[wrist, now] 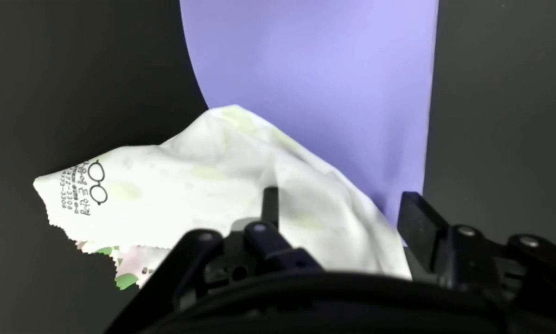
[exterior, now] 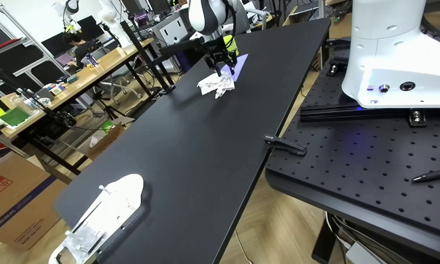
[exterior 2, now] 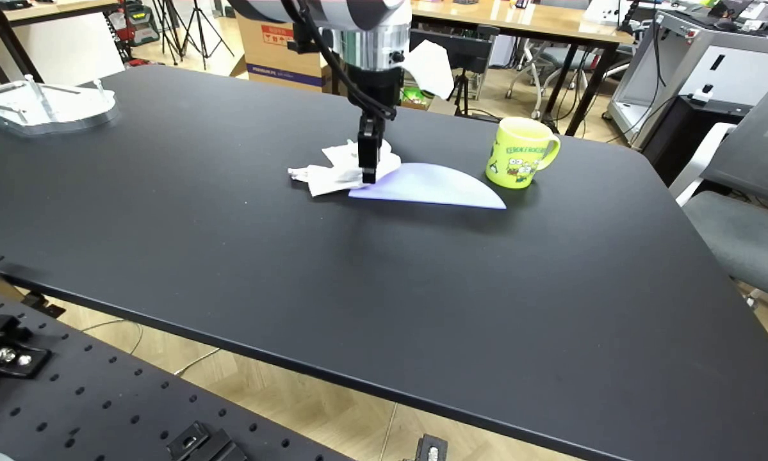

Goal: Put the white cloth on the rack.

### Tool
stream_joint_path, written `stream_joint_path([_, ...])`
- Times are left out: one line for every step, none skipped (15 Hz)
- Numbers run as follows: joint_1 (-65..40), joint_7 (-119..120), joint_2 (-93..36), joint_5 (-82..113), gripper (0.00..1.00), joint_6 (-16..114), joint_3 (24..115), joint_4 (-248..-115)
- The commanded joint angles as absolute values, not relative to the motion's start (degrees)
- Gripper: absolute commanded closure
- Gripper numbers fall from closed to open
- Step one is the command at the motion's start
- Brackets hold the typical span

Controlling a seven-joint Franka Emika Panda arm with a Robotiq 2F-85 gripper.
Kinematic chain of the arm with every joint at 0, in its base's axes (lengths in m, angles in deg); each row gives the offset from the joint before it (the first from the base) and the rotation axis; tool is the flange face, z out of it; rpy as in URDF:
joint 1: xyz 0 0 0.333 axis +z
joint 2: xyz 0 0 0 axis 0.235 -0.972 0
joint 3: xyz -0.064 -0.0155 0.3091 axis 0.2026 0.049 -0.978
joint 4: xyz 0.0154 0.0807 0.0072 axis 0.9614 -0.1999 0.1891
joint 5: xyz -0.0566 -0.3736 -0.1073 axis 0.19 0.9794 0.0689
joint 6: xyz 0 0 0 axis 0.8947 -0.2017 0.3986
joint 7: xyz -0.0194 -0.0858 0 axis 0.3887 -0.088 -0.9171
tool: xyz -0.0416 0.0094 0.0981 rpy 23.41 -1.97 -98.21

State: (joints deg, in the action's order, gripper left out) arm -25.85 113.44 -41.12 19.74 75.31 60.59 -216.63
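White wall (exterior: 32, 18) at upper left in an exterior view. Long black-topped table (exterior: 190, 146) runs diagonally, lower left to upper right; light-brown wood-patterned floor (exterior: 278, 212) shows at lower centre. Wood-topped bench with black legs (exterior: 108, 61) at upper left, its surface catching pale glare. Brown cardboard box with dark-blue band (exterior: 21, 200) on the floor, lower left. In an exterior view: grey office chair with white armrest (exterior 2: 752, 166) at right edge; light-grey cabinet with black slots (exterior 2: 745, 73), upper right.

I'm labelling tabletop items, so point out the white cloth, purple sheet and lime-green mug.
White cloth (wrist: 208, 183), wrist view: middle of its upper face.
Purple sheet (exterior 2: 432, 186), in an exterior view: uncovered surface.
Lime-green mug (exterior 2: 517, 155), in an exterior view: printed side.
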Motion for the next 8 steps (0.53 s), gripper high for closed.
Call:
stream_joint_path([-25.93, 113.79, -42.57, 21.35, 0.62, 76.13, 60.91, -214.85])
stream_joint_path([-26.04, 113.83, -42.77, 21.6, 0.69, 76.28, 60.87, -214.75])
stream_joint_path([-26.1, 113.81, -42.94, 21.72, 0.75, 76.4, 60.86, -214.68])
stream_joint_path([-26.22, 113.96, -43.06, 21.7, 0.82, 76.45, 60.76, -214.6])
stream_joint_path([-26.24, 114.05, -43.15, 21.73, 0.9, 76.55, 60.76, -214.56])
stream_joint_path([-26.35, 114.18, -43.17, 21.66, 0.95, 76.64, 60.66, -214.61])
stream_joint_path([-26.57, 114.38, -43.09, 21.48, 0.99, 76.77, 60.42, -214.73])
stream_joint_path([-26.78, 114.47, -42.88, 21.22, 1.0, 76.75, 60.18, -214.88])
